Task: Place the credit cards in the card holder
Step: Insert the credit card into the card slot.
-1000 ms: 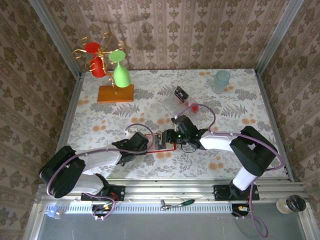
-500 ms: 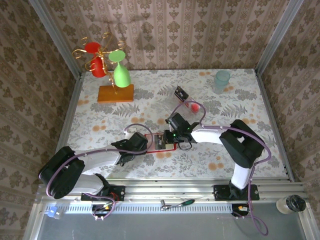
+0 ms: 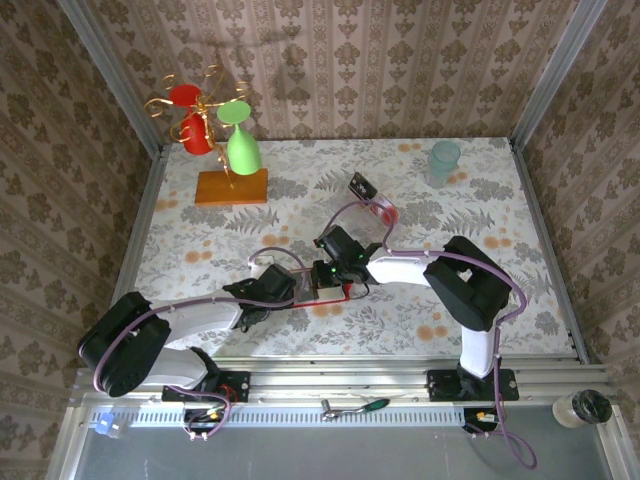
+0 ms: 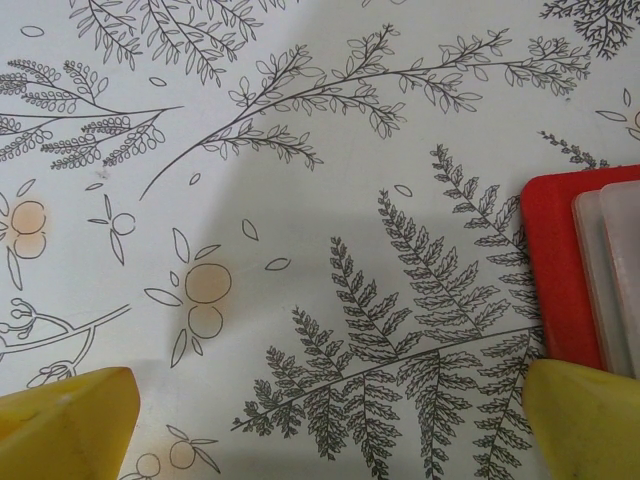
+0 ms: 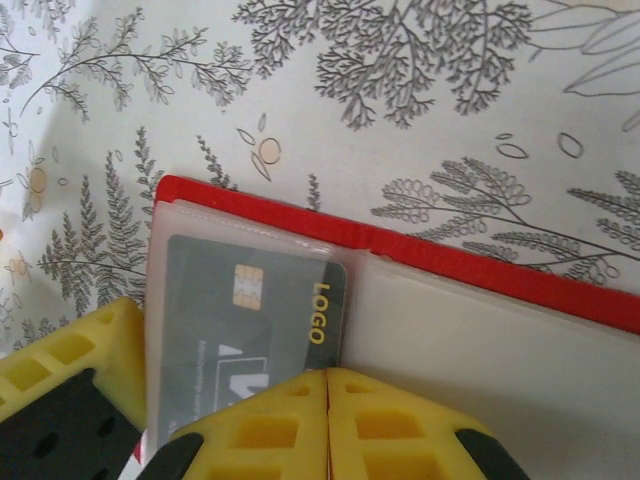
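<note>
- The right gripper (image 5: 328, 378) is clenched. Its two yellow fingers (image 5: 250, 430) meet along a tight seam with nothing visible between them, and they sit over the near edge of the black card (image 5: 250, 315).
- That card carries a gold chip and the word LOGO in yellow. It lies flat inside the clear pocket on one half of the card holder (image 5: 450, 268).
- The holder lies open on the table (image 3: 200, 250), its red rim showing along the far side.
- A yellow finger of the left gripper sits at the holder's near corner. Whether it touches the pocket edge cannot be told.
- The left gripper (image 4: 328, 420) is released, with its fingers (image 4: 65, 425) spread wide and low over the leaf-patterned cloth. Nothing lies between them, and the holder's red corner is just beside one fingertip.
- A second ago the right gripper stood just past the holder's right edge, and the card inside showed openly from above. Now it has shifted left and hangs over the holder's middle, covering much of it in the top view.
- The right arm's elbow has swung inward with it.
- The left arm and the holder have kept their places.
- Beyond the holder is a clear tray (image 3: 378, 208) with a dark card (image 3: 362, 186) at its far end, well apart from both grippers.
- A green cup (image 3: 444, 160) stands toward the far right corner, and a glass stand (image 3: 215, 130) toward the far left.
</note>
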You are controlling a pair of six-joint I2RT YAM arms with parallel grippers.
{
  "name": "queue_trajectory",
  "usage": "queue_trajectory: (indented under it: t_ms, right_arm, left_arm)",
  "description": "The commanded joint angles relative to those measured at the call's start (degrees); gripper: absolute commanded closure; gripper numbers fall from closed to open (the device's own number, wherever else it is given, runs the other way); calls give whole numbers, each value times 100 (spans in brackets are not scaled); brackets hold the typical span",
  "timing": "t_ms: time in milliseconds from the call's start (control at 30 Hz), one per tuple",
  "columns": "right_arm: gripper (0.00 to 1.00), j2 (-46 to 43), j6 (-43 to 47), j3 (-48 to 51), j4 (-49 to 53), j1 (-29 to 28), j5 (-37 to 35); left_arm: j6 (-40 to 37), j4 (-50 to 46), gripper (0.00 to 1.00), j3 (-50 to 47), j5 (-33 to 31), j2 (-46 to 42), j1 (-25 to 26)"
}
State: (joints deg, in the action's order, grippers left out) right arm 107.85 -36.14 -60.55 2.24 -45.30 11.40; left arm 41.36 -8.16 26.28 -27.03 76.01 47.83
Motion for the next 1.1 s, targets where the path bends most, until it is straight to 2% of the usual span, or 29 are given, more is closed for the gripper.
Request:
queue_trajectory:
  t_ms: [0,233,467,1067]
  right_arm:
    - [91,7,45,-160,340,-87,181]
    - [90,-496,226,-110,669,-76,-126]
    - [91,-488,266,-70,717,-83,-82]
    - [94,-6,194,-165,589,-180,173]
  left_arm:
    - [-63,-161,0,83,3,24,-51]
    - [-100,-554,0,83,-145,-580,-172]
    - [-207,-695,0,31,-49,-833,-397]
    - [-425,-268,0,244,372,10,-460]
